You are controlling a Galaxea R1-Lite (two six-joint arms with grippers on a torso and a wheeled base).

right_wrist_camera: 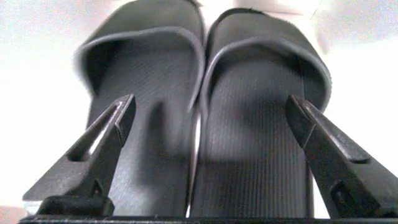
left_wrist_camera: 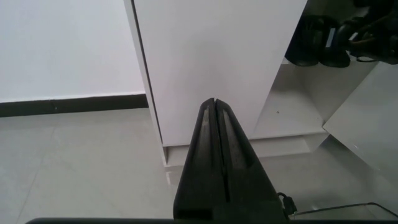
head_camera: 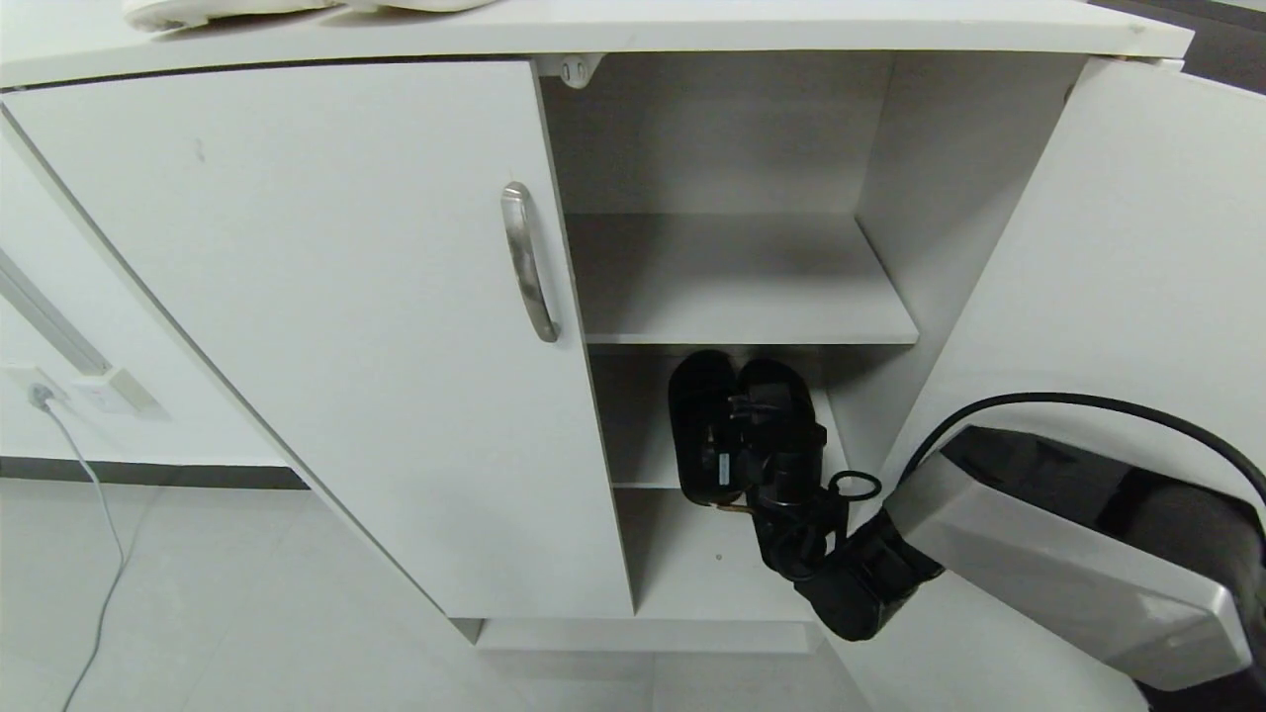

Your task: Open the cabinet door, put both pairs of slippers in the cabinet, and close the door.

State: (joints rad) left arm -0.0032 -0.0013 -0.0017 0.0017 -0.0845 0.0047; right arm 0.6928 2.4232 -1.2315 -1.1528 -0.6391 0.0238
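Straddling the black slippers [right_wrist_camera: 249, 143] on the shelf [head_camera: 638, 445] at 5 o'clock, spread right tool [right_wrist_camera: 209, 102] could snag and drag them out when withdrawn; left tool [left_wrist_camera: 214, 104] pressed together.

Bright, even light is falling on the cabinet [head_camera: 297, 297]; its lower shelves [head_camera: 682, 564] are lying in shadow, its edges bowing. Glare is surrounding the slippers [right_wrist_camera: 249, 143].

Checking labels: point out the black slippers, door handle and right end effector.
black slippers [head_camera: 697, 407], head view, left slipper's surface
door handle [head_camera: 529, 262], head view, middle of bar
right end effector [right_wrist_camera: 209, 104], right wrist view, midway between fingertips
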